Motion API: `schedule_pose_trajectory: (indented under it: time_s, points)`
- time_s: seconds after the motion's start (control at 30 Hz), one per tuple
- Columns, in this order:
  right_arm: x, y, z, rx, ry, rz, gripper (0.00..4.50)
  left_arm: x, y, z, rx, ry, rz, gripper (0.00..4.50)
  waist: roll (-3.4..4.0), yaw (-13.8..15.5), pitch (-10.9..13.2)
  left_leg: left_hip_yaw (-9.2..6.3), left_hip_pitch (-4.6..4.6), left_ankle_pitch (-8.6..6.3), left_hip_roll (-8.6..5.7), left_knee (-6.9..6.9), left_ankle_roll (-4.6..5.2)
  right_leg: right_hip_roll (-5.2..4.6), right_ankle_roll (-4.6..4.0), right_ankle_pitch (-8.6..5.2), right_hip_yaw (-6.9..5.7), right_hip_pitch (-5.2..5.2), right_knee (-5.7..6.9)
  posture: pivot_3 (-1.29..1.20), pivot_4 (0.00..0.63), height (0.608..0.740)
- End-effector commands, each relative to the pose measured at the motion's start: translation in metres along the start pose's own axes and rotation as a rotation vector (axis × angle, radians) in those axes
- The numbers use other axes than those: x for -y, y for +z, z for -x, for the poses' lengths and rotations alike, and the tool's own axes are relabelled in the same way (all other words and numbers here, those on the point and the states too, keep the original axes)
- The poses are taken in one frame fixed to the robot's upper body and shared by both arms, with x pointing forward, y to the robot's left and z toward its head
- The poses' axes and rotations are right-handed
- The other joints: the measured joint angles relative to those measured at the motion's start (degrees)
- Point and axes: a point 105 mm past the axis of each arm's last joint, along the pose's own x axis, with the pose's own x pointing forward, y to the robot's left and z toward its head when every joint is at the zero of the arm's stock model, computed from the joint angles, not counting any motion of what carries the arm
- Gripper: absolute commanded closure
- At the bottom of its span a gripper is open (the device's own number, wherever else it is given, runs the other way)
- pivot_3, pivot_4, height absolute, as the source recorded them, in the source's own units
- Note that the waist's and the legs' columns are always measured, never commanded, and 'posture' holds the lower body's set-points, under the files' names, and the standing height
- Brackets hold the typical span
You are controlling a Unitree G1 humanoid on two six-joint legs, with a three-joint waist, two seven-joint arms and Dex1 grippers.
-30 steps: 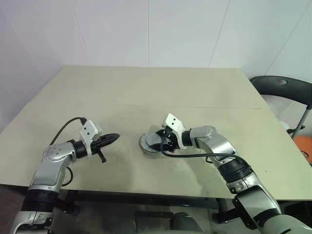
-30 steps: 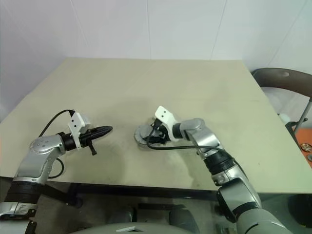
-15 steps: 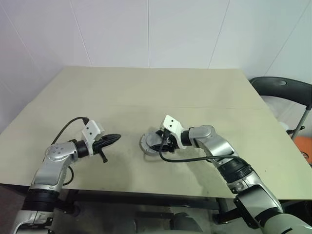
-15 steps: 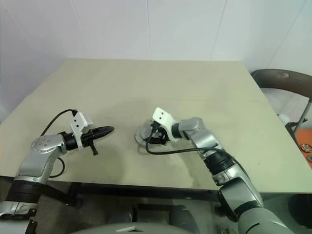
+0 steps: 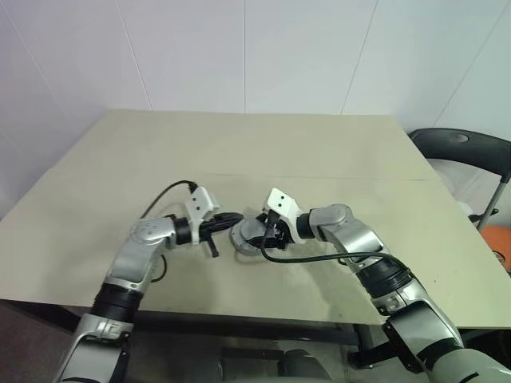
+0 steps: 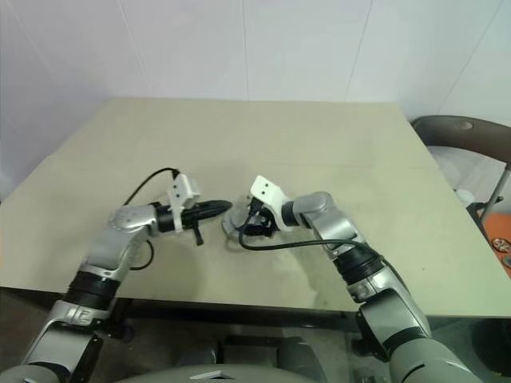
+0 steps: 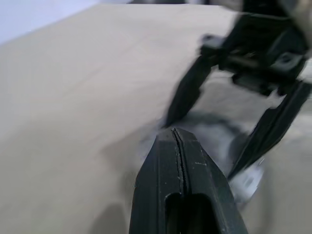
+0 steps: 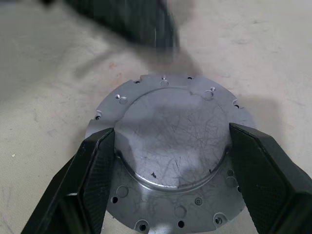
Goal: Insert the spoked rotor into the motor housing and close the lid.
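You've got the motor housing (image 8: 168, 161), a round flat grey metal puck with small holes around its flange, lying flat on the beige worktop (image 5: 239, 144), roughly mid-width and nearer the front edge than the back. The lid (image 8: 170, 139), a scratched round grey metal disc, sits flat on top of the housing, so the housing reads as closed. You can't see inside it; whether the spoked rotor is in there can't be told.

The right gripper (image 8: 170, 165) straddles the puck: its two black fingers (image 8: 95, 165) stand wide apart, one on each side of the raised lid disc, close against its edge. Whether they press on it can't be told.

The left gripper (image 5: 231, 218) has its black fingers (image 7: 183, 180) pressed together with nothing between them. It points across the worktop at the housing, tip just beside the housing's left rim. Contact can't be told.

Off the worktop's right edge you have a dark chair (image 5: 467, 155) and an orange object (image 5: 501, 239) low at the far right.
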Motion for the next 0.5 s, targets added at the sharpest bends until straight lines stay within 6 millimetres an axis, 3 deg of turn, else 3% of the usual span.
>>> schedule_pose_trajectory:
  time_s: [0.03, 0.13, 0.2, 0.27, 0.3, 0.37, 0.5]
  points:
    - [-0.003, -0.039, -0.003, -0.142, -0.001, -0.077, 1.33, 0.01, -0.014, -0.012, -0.061, -0.053, 0.006, 4.5, 0.01, 0.0, 0.0, 0.0, 0.0, 0.0, 0.0, 0.0, 0.0, 0.0, 0.0, 0.0, 0.0, 0.0, 0.0, 0.0, 0.0, 0.74]
    - [-0.003, -0.038, -0.003, -0.137, -0.004, -0.077, 1.33, 0.015, -0.053, -0.013, -0.242, -0.064, -0.045, 4.5, -0.02, 0.2, -0.2, -0.02, 0.01, 0.0, 0.0, 0.01, 0.0, 0.01, 0.02, -0.03, -0.01, 0.01, 0.0, 0.0, 0.0, 0.74]
    - [-0.002, -0.035, -0.002, -0.12, -0.006, -0.081, 1.33, 0.015, -0.066, -0.011, -0.305, -0.061, -0.063, 4.5, 0.05, 0.4, -0.4, -0.02, 0.29, -0.01, -0.03, 0.01, 0.01, -0.02, -0.04, -0.19, -0.02, 0.14, -0.16, 0.0, 0.0, 0.74]
    - [-0.002, -0.024, 0.001, -0.063, 0.0, -0.103, 1.33, 0.015, -0.069, -0.008, -0.317, -0.062, -0.067, 4.5, 0.06, 0.4, -0.4, 0.0, 0.81, -0.05, -0.05, 0.0, 0.0, -0.07, -0.01, -0.3, -0.02, 0.66, -0.33, 0.0, 0.0, 0.74]
    - [-0.002, -0.021, 0.001, -0.046, 0.003, -0.108, 0.59, 0.015, -0.069, -0.007, -0.318, -0.062, -0.069, 4.5, 0.05, 0.4, -0.4, 0.01, 0.91, -0.08, -0.05, 0.0, -0.02, -0.09, -0.04, -0.32, -0.02, 0.79, -0.38, 0.0, 0.0, 0.74]
    - [-0.005, -0.016, 0.004, -0.021, 0.031, -0.098, 0.02, 0.014, -0.067, -0.007, -0.314, -0.06, -0.072, 4.5, 0.0, 0.0, -0.5, 0.0, 0.91, -0.17, -0.05, 0.0, -0.16, -0.1, -0.06, -0.33, -0.02, 0.78, -0.39, 0.0, 0.0, 0.74]
    - [0.0, -0.01, 0.006, 0.009, 0.018, -0.12, 0.02, 0.013, -0.064, -0.007, -0.299, -0.053, -0.066, 4.5, 0.09, 0.0, -0.5, -0.01, 0.9, -0.17, -0.04, -0.06, -0.16, -0.11, -0.06, -0.33, -0.02, 0.74, -0.37, 0.0, 0.0, 0.74]
